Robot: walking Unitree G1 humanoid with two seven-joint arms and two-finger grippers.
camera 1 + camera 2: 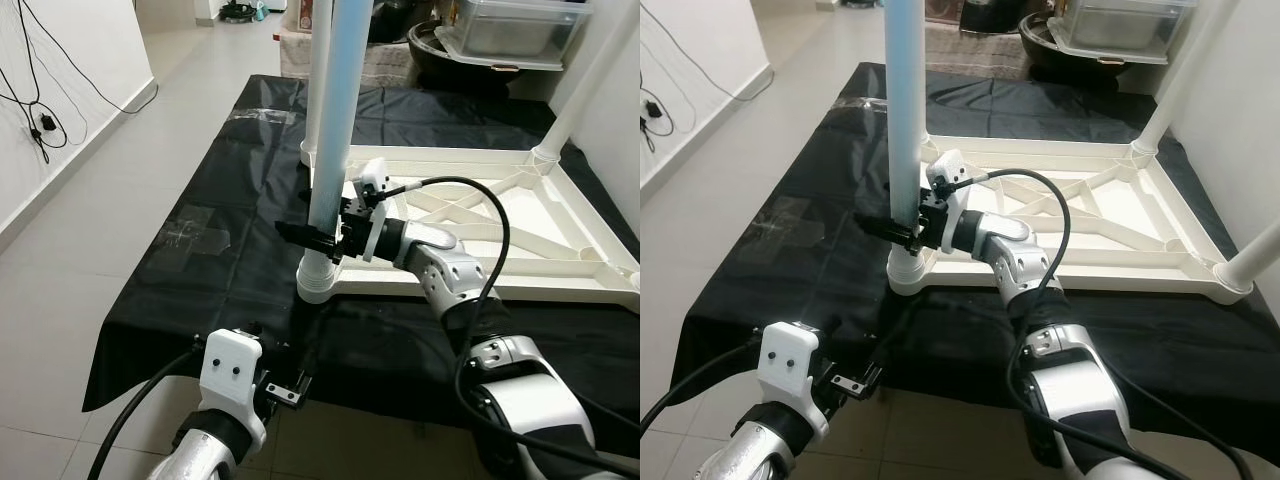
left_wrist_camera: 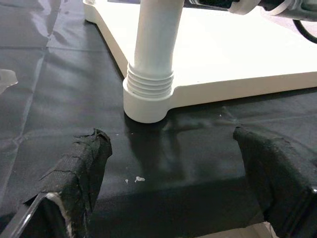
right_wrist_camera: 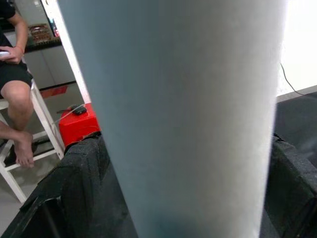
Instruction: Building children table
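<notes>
Black plastic sheeting [image 1: 200, 270] is spread over a table on pale floor tiles [image 1: 90, 250], and on it a white table top [image 1: 560, 235] is laid upside down, its ribbed underside facing up. At the near corner a white table leg [image 1: 330, 130] is stood upright in a threaded corner socket [image 2: 147, 96]; thread rings are visible at the joint. A second leg [image 1: 595, 80] is seen rising from the far right corner, and another behind the near one. A further leg [image 1: 1260, 255] is seen at the near right corner in the right eye view.

The right gripper [image 1: 322, 238] is positioned low on the near leg, just above the socket, with the black jaws open around the leg on either side. In the right wrist view the leg is seen between the two padded fingers [image 3: 81, 173].

The left gripper [image 1: 285, 385] is held low at the near edge of the sheeting, in front of the socket and apart from it. Its jaws are released, with nothing between them; the fingertips [image 2: 84, 163] are wrapped in black tape.

Clear tape patches [image 1: 195, 235] are noted on the sheeting's left part. A white wall with dangling black cables [image 1: 35, 90] is recorded at left. A clear storage bin [image 1: 515, 30] is noted beyond the table top. A seated person's leg [image 3: 17, 104] on a white stool and a red box [image 3: 79, 124] are visible in the right wrist view.
</notes>
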